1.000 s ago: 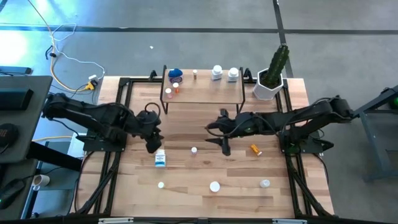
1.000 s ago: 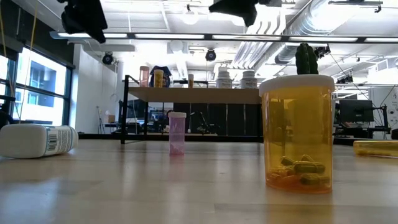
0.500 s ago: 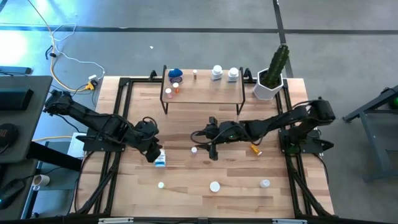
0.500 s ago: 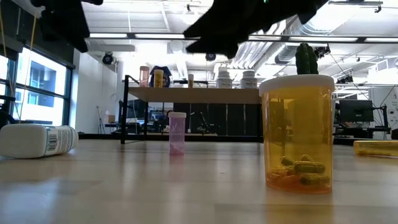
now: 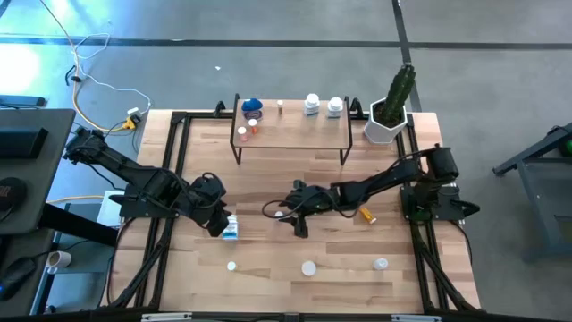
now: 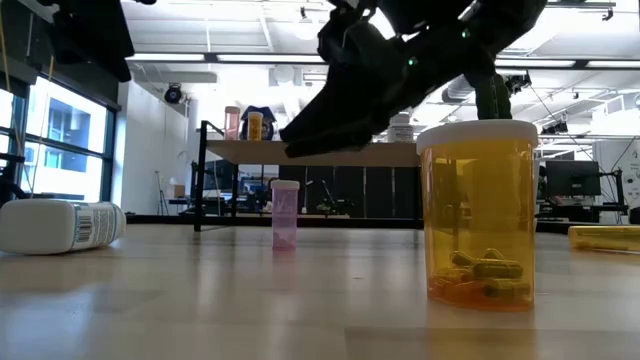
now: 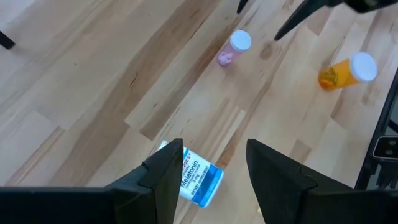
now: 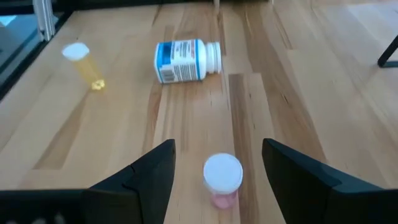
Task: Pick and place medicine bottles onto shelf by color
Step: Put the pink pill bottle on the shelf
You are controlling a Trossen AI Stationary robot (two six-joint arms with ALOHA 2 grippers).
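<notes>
My right gripper (image 5: pixel 286 219) is open, above and short of an upright pinkish vial (image 8: pixel 222 180) with a white cap, without touching it. In the low view it hovers above the vial (image 6: pixel 285 213). My left gripper (image 5: pixel 219 224) is open well above a white blue-labelled bottle (image 7: pixel 198 178), which lies on its side on the table. The shelf (image 5: pixel 290 125) stands at the far middle. It carries a blue-lidded jar (image 5: pixel 252 107), an orange vial (image 5: pixel 253 128) and white bottles (image 5: pixel 312 105).
An orange bottle (image 5: pixel 366 215) lies to the right of my right gripper. Three small upright bottles (image 5: pixel 231 266) (image 5: pixel 308 267) (image 5: pixel 382 263) stand near the front edge. A white pot with a green plant (image 5: pixel 389 121) stands at the far right, beside the shelf.
My right gripper has gone toward the table's left and down, from right of the table's middle toward the pinkish vial, and is still above and short of it. My left gripper has gone a little toward the near edge, over the white blue-labelled bottle. No bottle has moved.
</notes>
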